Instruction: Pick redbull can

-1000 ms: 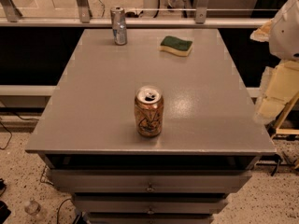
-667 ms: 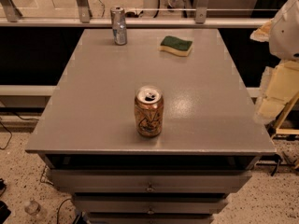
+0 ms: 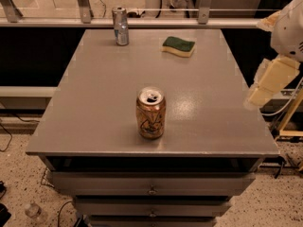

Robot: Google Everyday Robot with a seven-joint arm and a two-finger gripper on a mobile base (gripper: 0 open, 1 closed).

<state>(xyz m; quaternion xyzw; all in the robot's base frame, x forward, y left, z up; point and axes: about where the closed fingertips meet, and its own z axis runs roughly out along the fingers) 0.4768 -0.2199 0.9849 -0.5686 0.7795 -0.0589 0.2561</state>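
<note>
The redbull can point(image 3: 120, 26), slim and silver with bluish patches, stands upright at the far left of the grey table point(image 3: 94, 108), close to the back edge. My gripper point(image 3: 267, 82) hangs at the right side of the view, just off the table's right edge, far from the redbull can and holding nothing that I can see. A wider orange-brown patterned can point(image 3: 151, 113) stands upright near the table's front middle.
A green and yellow sponge point(image 3: 178, 46) lies at the back right of the table. A glass rail with metal posts point(image 3: 83, 4) runs behind the table. Drawers point(image 3: 151, 190) sit below the tabletop. A cable and a bottle lie on the speckled floor at the left.
</note>
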